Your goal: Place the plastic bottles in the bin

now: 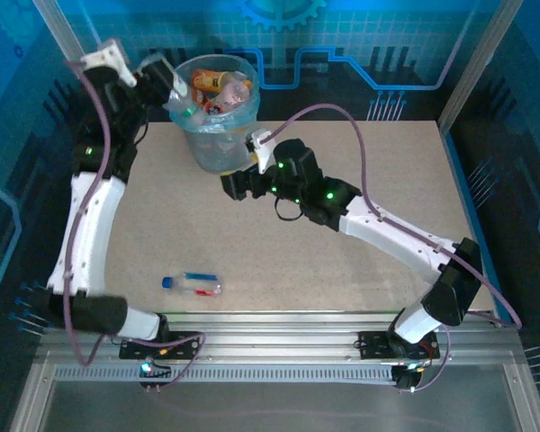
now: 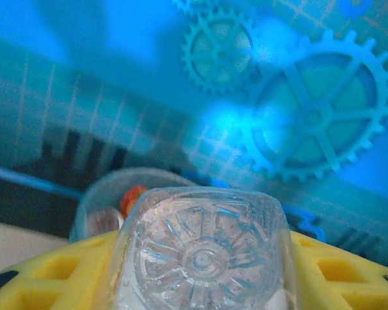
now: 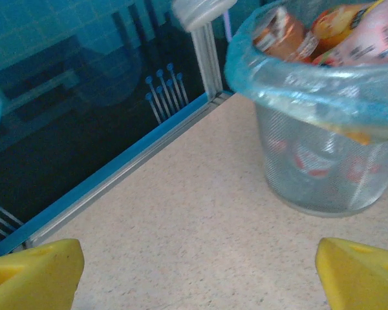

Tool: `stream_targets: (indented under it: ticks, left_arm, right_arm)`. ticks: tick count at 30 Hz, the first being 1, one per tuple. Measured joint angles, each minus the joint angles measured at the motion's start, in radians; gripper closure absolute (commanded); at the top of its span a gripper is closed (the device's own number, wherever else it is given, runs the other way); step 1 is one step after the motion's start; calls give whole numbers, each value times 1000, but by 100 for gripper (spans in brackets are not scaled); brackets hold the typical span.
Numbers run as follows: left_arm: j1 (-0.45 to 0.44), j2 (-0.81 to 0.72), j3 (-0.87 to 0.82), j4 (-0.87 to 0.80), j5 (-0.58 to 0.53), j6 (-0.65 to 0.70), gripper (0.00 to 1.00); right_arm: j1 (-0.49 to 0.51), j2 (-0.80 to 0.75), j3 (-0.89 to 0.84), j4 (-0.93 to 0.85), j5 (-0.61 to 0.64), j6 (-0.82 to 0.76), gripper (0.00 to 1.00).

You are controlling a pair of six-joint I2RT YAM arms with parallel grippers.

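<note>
Plastic bottles fill the bin to its rim at the far side of the table. I can make out orange and pink labels heaped inside the light-blue liner. One loose bottle lies on its side near the front edge of the table, well apart from the bin. It has a blue cap and a red label, and neither arm touches it.

My left claw hangs at the bin's left rim. On its wrist camera the yellow fingers press in from both sides on a clear bottle. The bottle's ribbed, star-patterned base points straight at the lens, so the claw is partly closed and clamped on that bottle. Past the base I see a curve of the bin's rim and something orange inside it. I cannot tell whether the bottle sits over the opening or just outside the rim.

My right claw sits low, just beside the bin's near wall. On its wrist camera the two yellow pads stand far apart at the bottom corners, with bare table between them. They grip nothing and touch nothing. The bin rises ahead and to the right of them, close but clear of both pads.
</note>
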State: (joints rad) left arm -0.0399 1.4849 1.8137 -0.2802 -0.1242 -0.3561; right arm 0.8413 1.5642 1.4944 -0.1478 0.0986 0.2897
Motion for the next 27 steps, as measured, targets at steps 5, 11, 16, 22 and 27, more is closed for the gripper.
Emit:
stream_targets:
  ticks: [5, 11, 16, 22, 27]
  left_arm:
    - [1, 275, 236, 40, -54, 88, 53]
    - [-2, 489, 343, 77, -56, 192, 53]
    - [-24, 552, 327, 133, -68, 330, 49]
    - [-40, 543, 187, 259, -70, 412, 47]
    - [-40, 515, 96, 368, -66, 418, 46]
  right_arm:
    - [-49, -1, 47, -53, -3, -9, 7]
    - [-114, -1, 59, -88, -31, -11, 8]
    - [-151, -1, 60, -106, -61, -10, 9]
    - [-161, 9, 66, -114, -100, -10, 9]
    - [-162, 34, 69, -123, -122, -2, 10]
